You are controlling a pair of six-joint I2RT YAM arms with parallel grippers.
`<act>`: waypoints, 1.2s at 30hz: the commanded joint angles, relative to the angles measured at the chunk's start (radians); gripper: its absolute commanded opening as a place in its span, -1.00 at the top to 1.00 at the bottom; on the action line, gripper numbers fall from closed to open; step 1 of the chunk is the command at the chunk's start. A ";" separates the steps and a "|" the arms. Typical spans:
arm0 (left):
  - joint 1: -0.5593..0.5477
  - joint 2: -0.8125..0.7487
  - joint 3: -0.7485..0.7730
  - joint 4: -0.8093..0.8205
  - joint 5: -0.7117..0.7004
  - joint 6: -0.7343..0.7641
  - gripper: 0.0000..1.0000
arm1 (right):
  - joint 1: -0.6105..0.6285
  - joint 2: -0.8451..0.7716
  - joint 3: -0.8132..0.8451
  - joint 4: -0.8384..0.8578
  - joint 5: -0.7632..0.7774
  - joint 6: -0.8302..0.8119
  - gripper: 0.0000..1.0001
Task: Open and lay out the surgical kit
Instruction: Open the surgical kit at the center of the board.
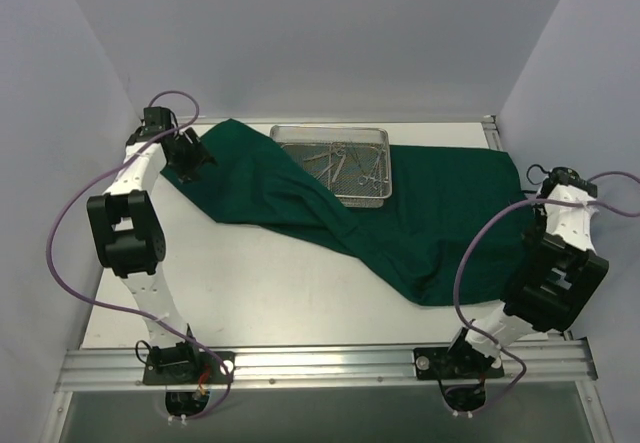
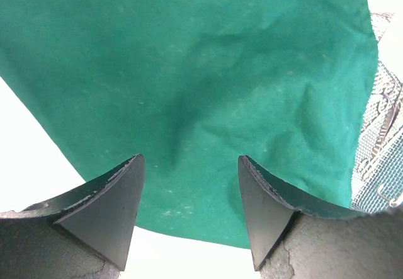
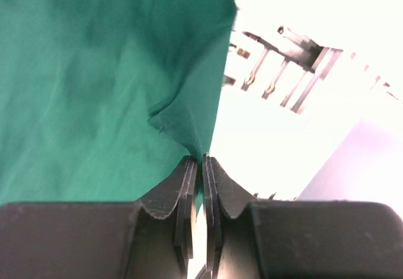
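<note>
- Looking down from above, we see the dark green cloth wrap (image 1: 420,223) spread across the white desk (image 1: 260,283), running from the far left to the near right.
- We find the wire-mesh tray (image 1: 330,129) at the far middle of the desk, lying on the cloth. A fold of the cloth seems to lap over its near left corner, though the overhead view is too coarse for us to be sure.
- We see several slim steel instruments (image 1: 345,163) lying loose inside the tray; they are too small for us to tell apart.
- We see the left end effector (image 2: 191,159) over the cloth's far left part, its fingers wide apart with nothing between them. We cannot tell whether the tips touch the fabric.
- We see the right end effector (image 3: 200,160) at the cloth's right edge, its fingers pinched together on a fold of that edge, which is drawn into a small peak at the tips.
</note>
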 commanded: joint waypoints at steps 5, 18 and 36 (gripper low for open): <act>0.038 -0.001 0.008 0.005 -0.020 0.001 -0.40 | 0.036 -0.163 -0.079 -0.177 -0.114 0.070 0.51; 0.037 -0.034 -0.009 -0.009 -0.043 0.030 -0.40 | 0.393 -0.125 0.195 -0.125 -0.413 -0.008 -0.95; 0.047 -0.119 -0.121 -0.050 -0.131 -0.023 -0.40 | 0.923 0.635 0.974 0.344 -0.880 -0.138 -0.75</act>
